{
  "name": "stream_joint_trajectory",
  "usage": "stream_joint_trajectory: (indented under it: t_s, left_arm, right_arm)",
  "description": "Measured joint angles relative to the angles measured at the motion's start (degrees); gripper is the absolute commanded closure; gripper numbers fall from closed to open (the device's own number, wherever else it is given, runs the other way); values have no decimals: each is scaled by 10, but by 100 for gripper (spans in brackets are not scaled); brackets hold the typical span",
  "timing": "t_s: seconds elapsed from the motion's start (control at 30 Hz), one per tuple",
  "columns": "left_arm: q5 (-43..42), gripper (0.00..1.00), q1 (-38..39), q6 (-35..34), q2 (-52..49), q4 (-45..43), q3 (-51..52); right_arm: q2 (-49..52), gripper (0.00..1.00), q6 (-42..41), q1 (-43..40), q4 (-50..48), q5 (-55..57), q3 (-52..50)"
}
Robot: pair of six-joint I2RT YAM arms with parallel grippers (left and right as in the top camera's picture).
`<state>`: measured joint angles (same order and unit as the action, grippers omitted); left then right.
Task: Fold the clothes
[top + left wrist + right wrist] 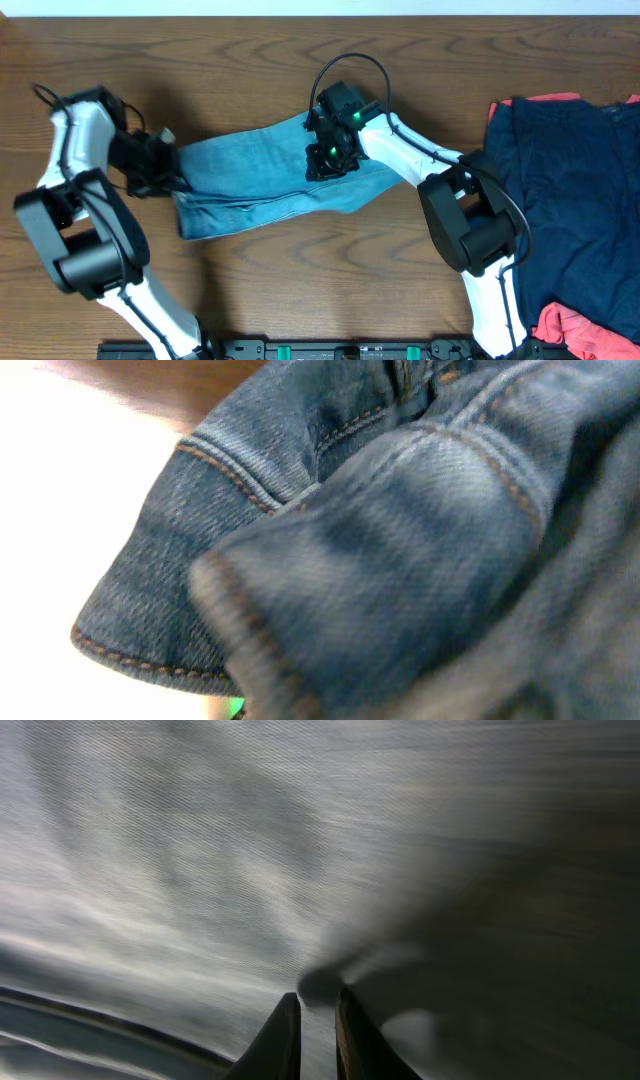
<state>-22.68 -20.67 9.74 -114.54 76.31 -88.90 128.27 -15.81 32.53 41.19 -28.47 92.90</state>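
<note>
Light-blue jeans (250, 185) with orange stitching, left gripper tight on them

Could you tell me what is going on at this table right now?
Both arms are working on light-blue jeans lying between them. The right gripper rests part open on the denim near their right end; the left gripper is at their left end, its grip hidden by cloth. A navy garment waits at the right, with coral-red cloth showing beneath it.
</note>
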Motion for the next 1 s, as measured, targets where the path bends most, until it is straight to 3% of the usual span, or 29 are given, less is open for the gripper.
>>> stream_joint_trajectory:
  t_s: [0.27,0.57,1.0]
  left_arm:
    - [66,94,16,-7,105,63,-70]
    - [110,94,53,-10,105,64,-70]
    - [116,94,56,-10,105,67,-68]
  right_arm:
    - [-50,92,12,2,-27,-29,-2]
    - [-63,98,-32,52,-158,-31,-2]
    - [58,98,-102,167,-286,-15,-1]
